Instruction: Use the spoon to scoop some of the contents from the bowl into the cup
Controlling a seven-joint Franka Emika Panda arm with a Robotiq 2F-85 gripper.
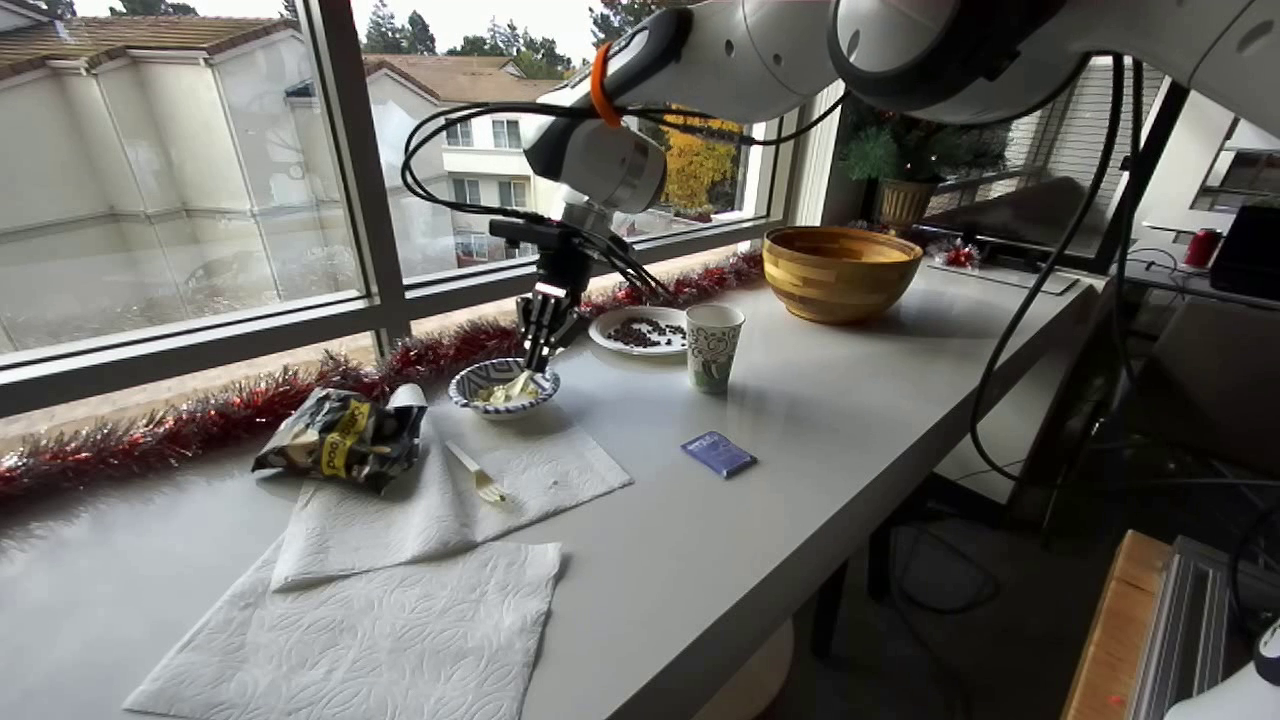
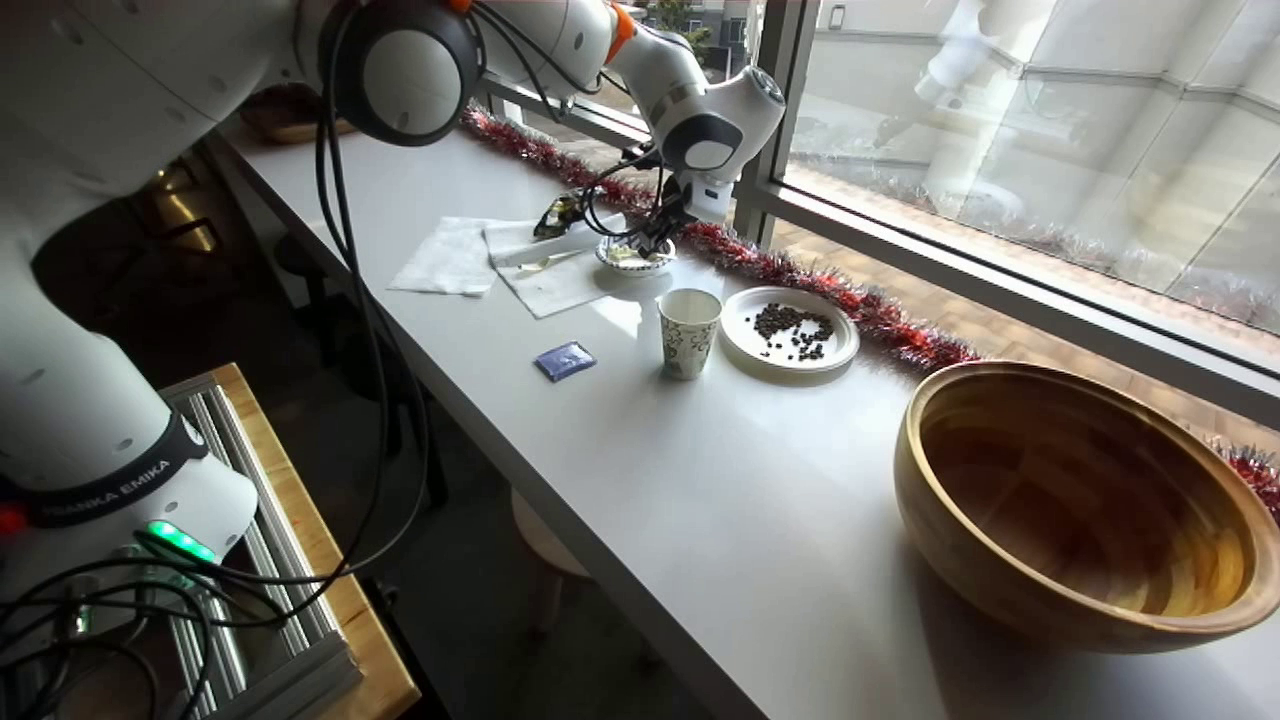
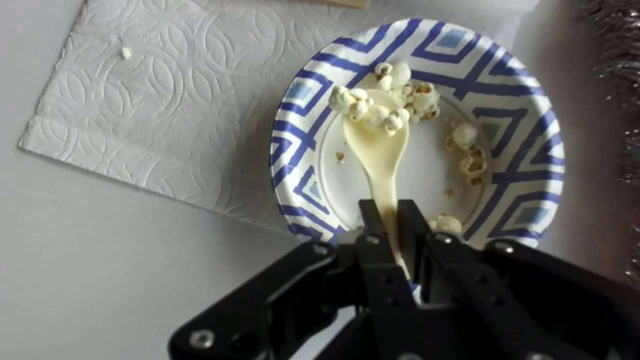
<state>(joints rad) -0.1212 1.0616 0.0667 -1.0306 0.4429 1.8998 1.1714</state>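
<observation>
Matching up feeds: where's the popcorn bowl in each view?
In an exterior view: popcorn bowl, left of and slightly below centre.
In an exterior view: popcorn bowl, above centre.
Wrist view: popcorn bowl, right of centre, mostly upper half.
Shared landmark: tinsel garland, right edge in the wrist view, beyond the popcorn bowl in both exterior views.

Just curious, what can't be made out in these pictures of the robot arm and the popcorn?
Spoon: part of its scoop, wrist view, covered by popcorn.
Bowl: the part under the gripper, wrist view, hidden by it.
Cup: its inside bottom, both exterior views, hidden by its own wall.
Blue packet: its lettering, both exterior views, too small and blurred.
Robot arm: its upper part, both exterior views, cut off by the top edge.
</observation>
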